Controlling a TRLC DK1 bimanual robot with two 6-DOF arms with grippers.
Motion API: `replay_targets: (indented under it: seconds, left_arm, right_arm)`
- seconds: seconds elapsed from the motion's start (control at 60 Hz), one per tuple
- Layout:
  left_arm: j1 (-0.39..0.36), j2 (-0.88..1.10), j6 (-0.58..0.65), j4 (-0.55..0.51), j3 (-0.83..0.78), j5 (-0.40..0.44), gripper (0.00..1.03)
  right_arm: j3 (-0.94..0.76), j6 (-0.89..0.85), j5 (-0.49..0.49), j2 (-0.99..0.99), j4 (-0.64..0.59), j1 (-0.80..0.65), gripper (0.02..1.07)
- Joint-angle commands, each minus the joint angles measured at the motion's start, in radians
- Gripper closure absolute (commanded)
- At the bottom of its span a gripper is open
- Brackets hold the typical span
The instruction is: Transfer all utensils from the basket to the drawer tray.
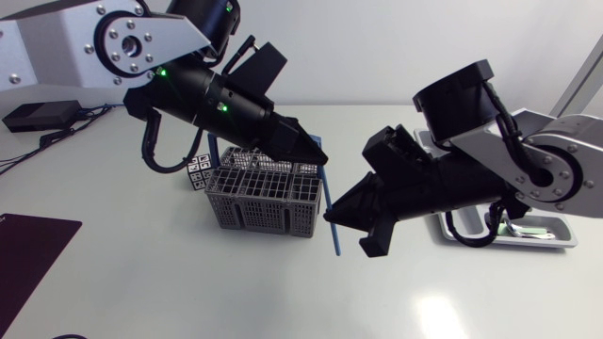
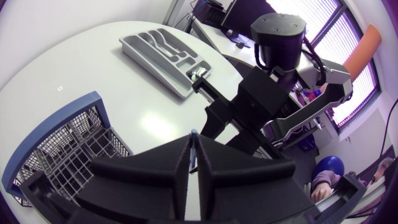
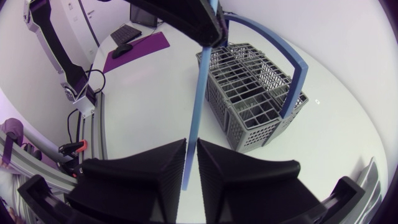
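A long blue utensil [image 1: 335, 240] hangs upright just right of the grey wire basket [image 1: 259, 198], held at both ends. My left gripper [image 1: 318, 155] is shut on its upper end, and the left wrist view shows only a thin blue tip [image 2: 194, 132] above the pressed fingers [image 2: 168, 168]. My right gripper [image 1: 332, 218] clamps the lower shaft. In the right wrist view the blue utensil [image 3: 202, 87] runs down between the two fingers [image 3: 155, 168], which touch it from both sides. The grey drawer tray [image 1: 565, 231] lies at the far right, partly behind my right arm.
The basket [image 3: 255, 93] has a blue arched handle [image 3: 292, 62]. A small patterned cube [image 1: 200, 172] stands by the basket's left side. A dark purple mat [image 1: 28, 254] lies at the table's left edge. The tray [image 2: 165, 53] has several compartments.
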Motion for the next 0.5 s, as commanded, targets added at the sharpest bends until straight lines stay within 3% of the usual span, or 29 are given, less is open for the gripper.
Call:
replay_targets:
  seconds: [0.0, 0.133, 0.183, 0.3, 0.367, 0.4, 0.483]
  left_arm:
    - [0.007, 0.018, -0.026, -0.009, 0.034, 0.021, 0.97]
    - [0.018, 0.013, -0.029, -0.009, 0.040, 0.026, 0.84]
    - [0.021, 0.010, -0.029, -0.009, 0.043, 0.033, 0.74]
    - [0.032, 0.003, -0.032, -0.009, 0.055, 0.044, 0.29]
    - [0.041, -0.005, -0.038, -0.009, 0.066, 0.044, 0.10]
    - [0.049, -0.010, -0.041, -0.009, 0.072, 0.046, 0.05]
    - [0.073, -0.022, -0.049, -0.009, 0.091, 0.046, 0.05]
  right_arm:
    - [0.026, 0.028, -0.014, 0.017, -0.015, -0.008, 1.01]
    - [0.019, 0.026, -0.014, 0.017, -0.018, -0.010, 1.01]
    - [0.016, 0.025, -0.014, 0.017, -0.023, -0.010, 1.01]
    - [0.010, 0.020, -0.014, 0.017, -0.040, -0.012, 1.01]
    - [0.004, 0.014, -0.014, 0.014, -0.047, -0.016, 1.01]
    - [0.001, 0.011, -0.014, 0.009, -0.052, -0.021, 1.01]
    - [-0.010, -0.003, -0.014, -0.009, -0.070, -0.045, 1.01]
